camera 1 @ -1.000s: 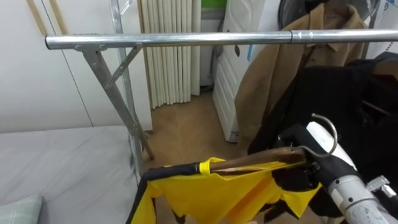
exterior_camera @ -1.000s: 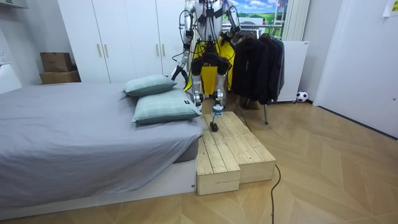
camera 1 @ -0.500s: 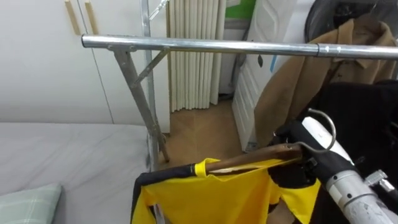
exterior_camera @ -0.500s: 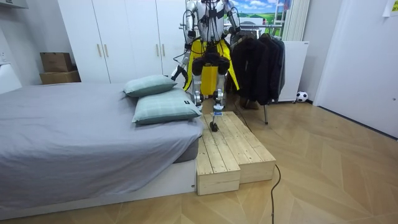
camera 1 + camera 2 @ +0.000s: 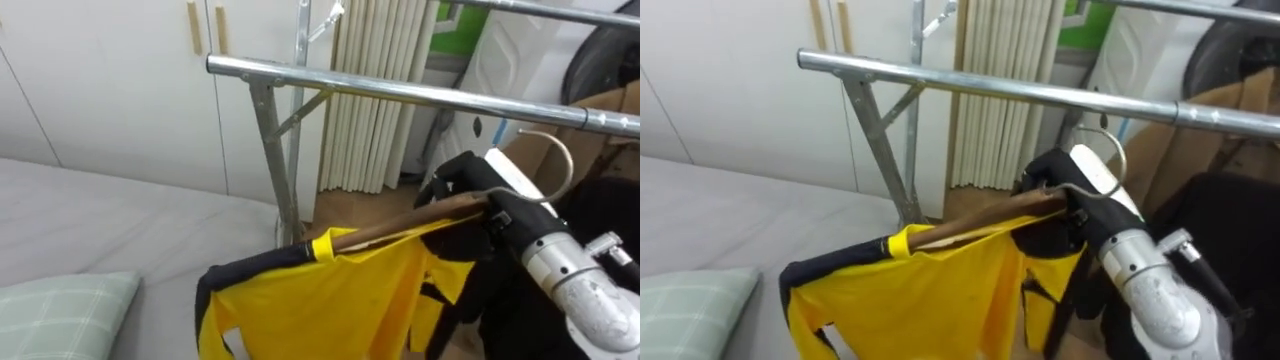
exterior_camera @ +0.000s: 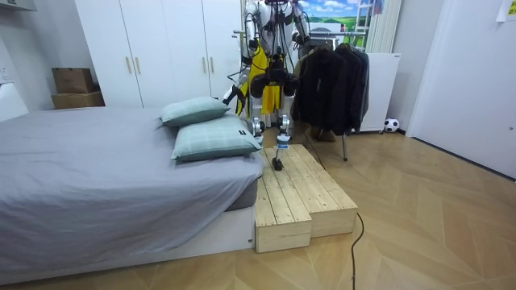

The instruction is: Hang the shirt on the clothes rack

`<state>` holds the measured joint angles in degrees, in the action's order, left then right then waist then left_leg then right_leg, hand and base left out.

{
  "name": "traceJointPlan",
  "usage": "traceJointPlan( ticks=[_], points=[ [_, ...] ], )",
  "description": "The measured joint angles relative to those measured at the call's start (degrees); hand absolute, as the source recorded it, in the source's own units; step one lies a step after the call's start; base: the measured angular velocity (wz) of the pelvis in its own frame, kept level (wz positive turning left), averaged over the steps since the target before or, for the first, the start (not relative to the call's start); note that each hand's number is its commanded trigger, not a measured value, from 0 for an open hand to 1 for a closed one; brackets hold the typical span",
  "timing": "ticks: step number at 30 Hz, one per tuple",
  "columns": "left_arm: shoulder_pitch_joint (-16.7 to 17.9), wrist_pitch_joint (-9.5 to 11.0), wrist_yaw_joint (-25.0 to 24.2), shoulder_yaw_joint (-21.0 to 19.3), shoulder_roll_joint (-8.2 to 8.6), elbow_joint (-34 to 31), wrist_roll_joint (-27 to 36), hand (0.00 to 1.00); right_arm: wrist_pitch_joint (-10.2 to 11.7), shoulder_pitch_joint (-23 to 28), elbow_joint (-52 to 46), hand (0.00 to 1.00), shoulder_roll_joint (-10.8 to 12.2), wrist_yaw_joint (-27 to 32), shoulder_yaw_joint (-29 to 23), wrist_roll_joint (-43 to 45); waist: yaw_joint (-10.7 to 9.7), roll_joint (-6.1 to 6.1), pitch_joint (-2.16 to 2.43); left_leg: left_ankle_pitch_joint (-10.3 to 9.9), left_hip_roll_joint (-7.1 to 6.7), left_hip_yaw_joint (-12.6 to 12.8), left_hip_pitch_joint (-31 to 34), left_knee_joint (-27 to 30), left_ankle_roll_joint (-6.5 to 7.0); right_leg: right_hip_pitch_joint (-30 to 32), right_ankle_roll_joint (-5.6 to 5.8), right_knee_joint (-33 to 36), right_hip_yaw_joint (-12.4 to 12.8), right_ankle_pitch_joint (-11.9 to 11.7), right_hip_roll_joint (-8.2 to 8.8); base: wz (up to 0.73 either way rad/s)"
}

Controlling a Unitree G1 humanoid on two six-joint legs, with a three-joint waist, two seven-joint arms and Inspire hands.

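Left eye view, right hand (image 5: 467, 188): dark fingers curled tight round the neck of the hanger, just under its hook.
Hanger (image 5: 400, 227): wooden, held in that hand, its bar slanting down from the hand toward the robot's left.
Hook (image 5: 568, 163): metal, rising above the hand, just below the rail and not over it.
Yellow shirt (image 5: 330, 300): black-trimmed, draped on the hanger, hanging below and left of the hand.
Rail (image 5: 380, 90): silver bar crossing above the hand.
Coats (image 5: 612, 108): brown and dark, on the rail, right of and behind the hand.
Bed (image 5: 120, 220): grey, well left of the hand, lower down, with a checked pillow (image 5: 60, 315) on it.
Left hand (image 6: 233, 93): room view, low at the robot's side, toward the bed.
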<state>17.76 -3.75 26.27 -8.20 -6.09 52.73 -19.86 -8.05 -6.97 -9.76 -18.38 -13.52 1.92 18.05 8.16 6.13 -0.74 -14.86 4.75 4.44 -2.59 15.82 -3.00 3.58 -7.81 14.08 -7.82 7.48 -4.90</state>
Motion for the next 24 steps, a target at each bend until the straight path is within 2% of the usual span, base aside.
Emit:
traceJointPlan(
  ticks=[4, 9, 15, 20, 24],
  points=[
    [0.13, 0.09, -0.61, 0.08, -0.61, 0.01, -0.45, 0.00, 1.21, -1.41, 4.46, 1.00, -0.38, 0.03, -0.08, -1.20, 0.06, 0.19, -0.03, 0.09, -0.01, -0.38, -1.34, -0.11, -0.11, -1.68, 0.08, -0.60, -0.89, 0.61, 0.12, 0.16],
    [-0.02, 0.08, -0.64, 0.15, -0.74, -0.13, -0.44, 0.00, 1.23, -4.89, 11.67, 1.00, -0.48, 0.87, -0.10, -3.03, 0.01, 0.46, -0.27, 0.12, -0.12, -0.58, -1.49, -0.55, -0.14, -1.82, 0.14, -0.53, -1.62, 0.92, 0.34, 0.06],
    [0.05, 0.10, -1.11, 0.14, -1.16, -0.54, -0.74, 0.00, 1.24, -6.48, 15.08, 1.00, -0.49, 3.01, -0.81, -5.35, 0.40, 0.87, -0.08, 0.12, -0.24, -0.93, -1.09, -0.51, -0.13, -1.60, 0.24, -0.55, -2.04, 1.00, 0.54, 0.04],
    [-0.02, 0.89, -1.70, 0.11, -1.71, -0.54, -1.11, 0.00, 1.24, -7.89, 19.86, 1.00, -1.87, 4.86, -0.86, -9.44, 1.92, 1.10, 0.06, 0.13, -0.27, -1.43, -1.45, -0.61, -0.13, -2.25, 0.24, -0.54, -2.74, 1.00, 0.66, 0.05],
    [0.24, 1.24, -2.07, -0.17, -1.81, -1.56, -1.25, 0.00, 1.26, -8.26, 22.38, 1.00, -1.89, 5.13, -1.01, -11.56, 2.86, 1.13, 0.08, 0.13, -0.38, -1.93, -1.91, -0.99, -0.13, -3.06, 0.43, -1.00, -3.05, 1.25, 0.77, 0.08]
  ],
)
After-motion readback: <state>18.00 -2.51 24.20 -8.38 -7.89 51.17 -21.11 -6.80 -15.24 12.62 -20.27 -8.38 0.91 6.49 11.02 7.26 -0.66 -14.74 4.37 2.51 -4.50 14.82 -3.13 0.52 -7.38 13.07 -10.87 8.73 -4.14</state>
